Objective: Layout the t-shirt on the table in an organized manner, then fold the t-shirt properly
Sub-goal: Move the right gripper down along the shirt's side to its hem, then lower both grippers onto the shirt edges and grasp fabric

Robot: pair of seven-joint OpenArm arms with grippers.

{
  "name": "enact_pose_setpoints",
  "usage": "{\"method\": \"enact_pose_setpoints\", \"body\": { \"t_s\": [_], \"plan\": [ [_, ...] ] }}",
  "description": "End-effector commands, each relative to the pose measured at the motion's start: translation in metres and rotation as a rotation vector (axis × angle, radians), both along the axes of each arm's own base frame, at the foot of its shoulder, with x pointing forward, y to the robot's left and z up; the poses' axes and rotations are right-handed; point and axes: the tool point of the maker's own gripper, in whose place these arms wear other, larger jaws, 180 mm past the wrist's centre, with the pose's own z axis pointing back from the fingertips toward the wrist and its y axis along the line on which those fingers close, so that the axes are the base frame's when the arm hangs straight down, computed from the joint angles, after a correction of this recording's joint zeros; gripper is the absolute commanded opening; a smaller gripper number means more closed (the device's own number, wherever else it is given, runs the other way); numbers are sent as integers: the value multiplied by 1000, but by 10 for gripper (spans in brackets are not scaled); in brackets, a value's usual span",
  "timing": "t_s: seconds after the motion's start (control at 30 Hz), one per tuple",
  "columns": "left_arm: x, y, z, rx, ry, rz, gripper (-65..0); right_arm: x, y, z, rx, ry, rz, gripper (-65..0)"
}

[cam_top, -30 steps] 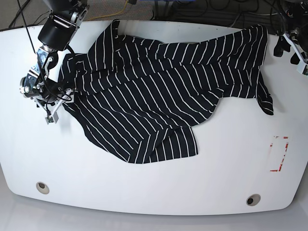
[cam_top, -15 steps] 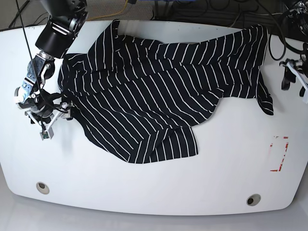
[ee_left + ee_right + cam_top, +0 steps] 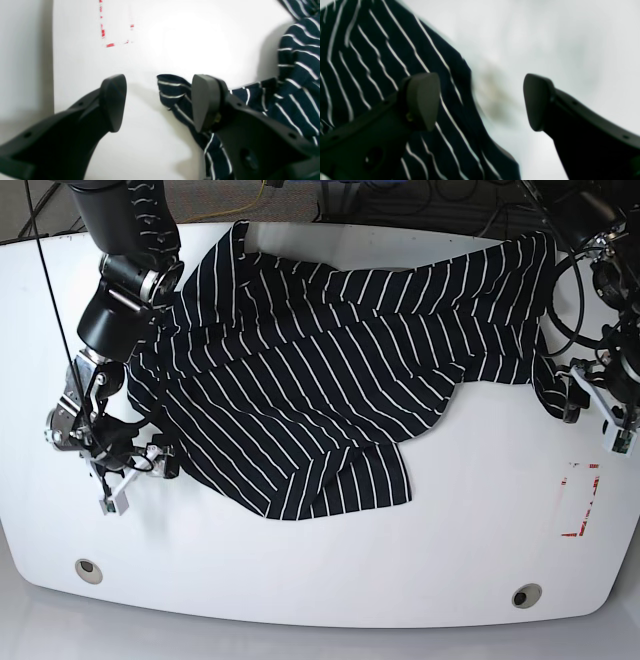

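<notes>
Hands at shirt edges, both released; layout unfinished, folding not begun.
Left wrist: left hand [image 3: 157, 102] gaping over a t-shirt [image 3: 287, 100] corner. Right wrist: right hand [image 3: 480, 102] gaping, empty, astride the hem. Base: t-shirt lies rumpled, one flap doubled over, across the tabletop [image 3: 300, 570]; spreading and every fold remain.

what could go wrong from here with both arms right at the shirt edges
The black white-striped fabric t-shirt lies crumpled and overlapped, so a grab may catch two layers. The open left tool straddles only a small cloth tip, which may slip out. The open right tool sits half over the bare white table and may close beside the hem.
</notes>
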Motion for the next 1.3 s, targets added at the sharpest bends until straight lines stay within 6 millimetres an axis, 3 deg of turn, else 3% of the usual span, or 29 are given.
{"method": "enact_pose_setpoints", "body": {
  "t_s": [0.0, 0.2, 0.53, 0.9, 1.1, 1.27],
  "plan": [
    [17, -12, 14, 22, -72, -31, -262, 26, 2, 22, 45, -82, -7, -149],
    [26, -23, 7, 93, -75, -27, -262, 45, 31, 14, 109, -76, 46, -149],
    [17, -3, -14, 180, 7, 89, -262, 51, 51, -5, 175, -109, 44, -147],
    [-16, 6, -49, 173, 116, 113, -262, 31, 57, -31, 148, -54, 80, -147],
    [-23, 16, -45, 168, 93, 139, -275, 36, 70, 2, -25, -164, 217, -147],
    [-7, -2, -34, 110, -47, 98, -418, 32, 81, 32, -135, -255, 299, -149]
  ]
}}
